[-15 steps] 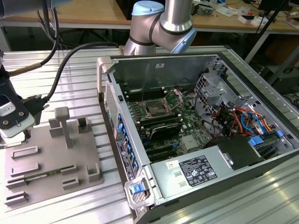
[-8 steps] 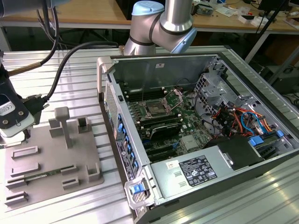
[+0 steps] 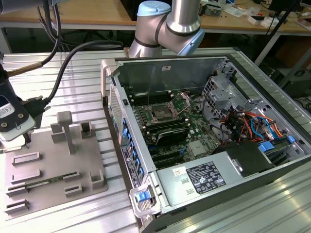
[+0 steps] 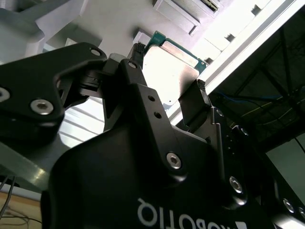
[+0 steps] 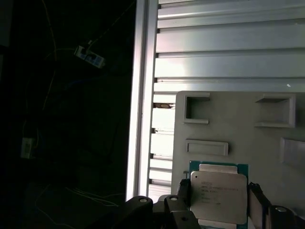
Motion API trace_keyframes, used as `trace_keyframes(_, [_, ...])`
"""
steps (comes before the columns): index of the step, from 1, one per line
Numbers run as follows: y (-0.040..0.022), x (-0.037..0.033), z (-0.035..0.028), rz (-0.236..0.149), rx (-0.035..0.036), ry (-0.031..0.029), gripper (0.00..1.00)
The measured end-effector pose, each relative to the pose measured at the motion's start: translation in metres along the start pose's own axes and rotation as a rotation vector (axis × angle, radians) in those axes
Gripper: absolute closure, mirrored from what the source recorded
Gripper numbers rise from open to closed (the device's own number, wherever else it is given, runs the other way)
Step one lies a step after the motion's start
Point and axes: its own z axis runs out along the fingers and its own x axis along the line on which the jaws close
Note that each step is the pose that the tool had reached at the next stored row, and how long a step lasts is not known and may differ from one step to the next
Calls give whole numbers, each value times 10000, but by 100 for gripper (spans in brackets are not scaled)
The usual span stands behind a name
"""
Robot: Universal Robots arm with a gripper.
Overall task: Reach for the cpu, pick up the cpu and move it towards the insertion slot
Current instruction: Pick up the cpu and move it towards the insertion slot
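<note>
Care is what this part calls for, I'd say: the cpu is a thin, stiff little square, a pale metal lid on a green board. It looks light enough that weight is no worry, but it is likely delicate underneath. The gripper is closed on it, its black fingers set against two opposite edges of the green board. The silvery top is bare between them, as both wrist views show. That looks to me the right place to hold it, by the rim and flat, since the smooth lid offers no purchase and a skewed grip could let it slip or tip. It is over the grey plastic tray, which lies on the slatted metal table at the exterior view's left; whether it is clear of the tray's surface I cannot make out. The insertion slot, with its shiny frame, lies well apart, inside the open computer case.
</note>
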Motion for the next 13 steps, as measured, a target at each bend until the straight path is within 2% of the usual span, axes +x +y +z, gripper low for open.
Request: trace_keyframes(13, [3,1,-87,0,0,-1,45])
